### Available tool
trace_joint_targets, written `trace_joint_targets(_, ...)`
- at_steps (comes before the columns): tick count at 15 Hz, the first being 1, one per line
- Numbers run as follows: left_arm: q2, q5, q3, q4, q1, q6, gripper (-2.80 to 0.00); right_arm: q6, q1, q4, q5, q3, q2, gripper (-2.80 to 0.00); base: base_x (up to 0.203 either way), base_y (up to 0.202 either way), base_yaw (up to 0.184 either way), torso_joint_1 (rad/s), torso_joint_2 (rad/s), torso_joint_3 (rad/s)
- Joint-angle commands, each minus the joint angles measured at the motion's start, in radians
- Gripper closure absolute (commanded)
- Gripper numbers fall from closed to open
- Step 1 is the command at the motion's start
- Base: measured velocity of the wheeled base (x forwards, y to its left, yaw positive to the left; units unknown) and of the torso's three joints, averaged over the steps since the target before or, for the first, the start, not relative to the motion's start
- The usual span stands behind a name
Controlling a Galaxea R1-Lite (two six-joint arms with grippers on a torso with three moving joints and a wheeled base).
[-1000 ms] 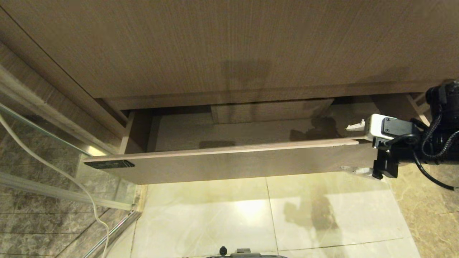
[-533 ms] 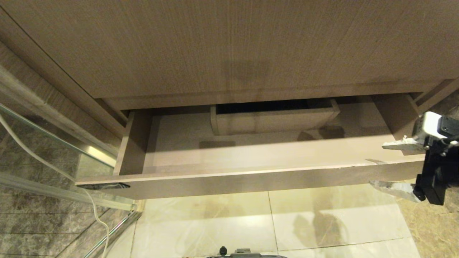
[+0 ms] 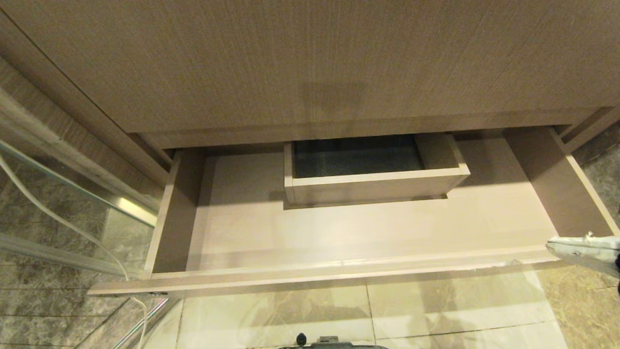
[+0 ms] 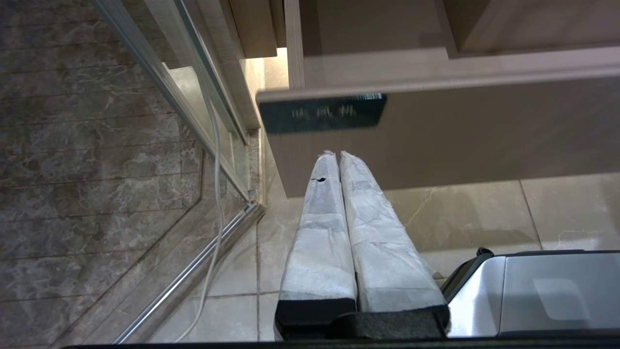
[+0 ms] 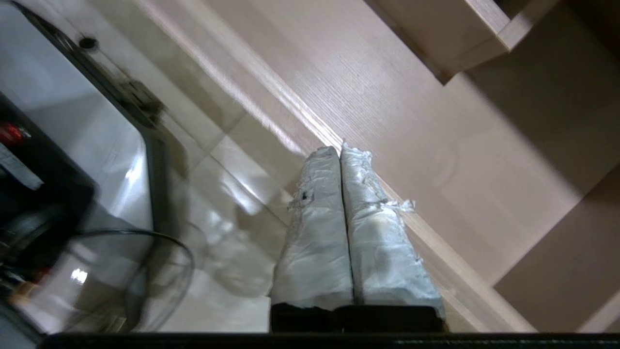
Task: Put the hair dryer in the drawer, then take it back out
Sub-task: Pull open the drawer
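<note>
My right gripper (image 3: 552,246): one, fingers pressed together, empty, tips at drawer's front right corner, just above front edge; my left gripper (image 4: 337,155): one, closed, low before label (image 4: 322,113), seen only in left wrist view; drawer (image 3: 339,278): one, open; boxed cut-out (image 3: 373,186): one, at back; hair dryer: none seen.

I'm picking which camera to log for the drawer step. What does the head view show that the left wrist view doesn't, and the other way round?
Only the head view shows the whole of the drawer's bare inside with its boxed cut-out, and the right gripper at the drawer's front right corner. No hair dryer appears. Only the left wrist view shows the dark label on the drawer front and the left gripper, jaws together, below that front. Both show the open drawer, the tiled floor and the white cable.
</note>
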Motion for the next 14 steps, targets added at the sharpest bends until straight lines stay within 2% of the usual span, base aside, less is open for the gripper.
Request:
trace_joint_targets(1,0.0,0.001,0.0,0.0,0.0,-0.001,0.0,0.071,-0.002,-0.002,0.002,0.026,-0.051,0.0,0.0,0.0,0.0,0.0,0.0,0.0)
trace_joint_targets(4,0.0,0.001,0.0,0.0,0.0,-0.001,0.0,0.255,-0.029,-0.029,-0.005,0.04,-0.099,0.0,0.0,0.0,0.0,0.0,0.0,0.0)
trace_joint_targets(10,0.0,0.0,0.0,0.0,0.0,-0.001,0.0,0.314,-0.034,-0.044,-0.121,0.059,-0.144,0.0,0.0,0.0,0.0,0.0,0.0,0.0)
trace_joint_targets(12,0.001,0.001,-0.001,0.0,0.0,-0.001,0.0,0.325,-0.034,-0.043,-0.131,0.075,-0.158,0.0,0.0,0.0,0.0,0.0,0.0,0.0)
trace_joint_targets(14,0.0,0.001,0.0,0.0,0.0,-0.001,0.0,0.386,-0.032,-0.042,-0.131,0.089,-0.184,0.0,0.0,0.0,0.0,0.0,0.0,0.0)
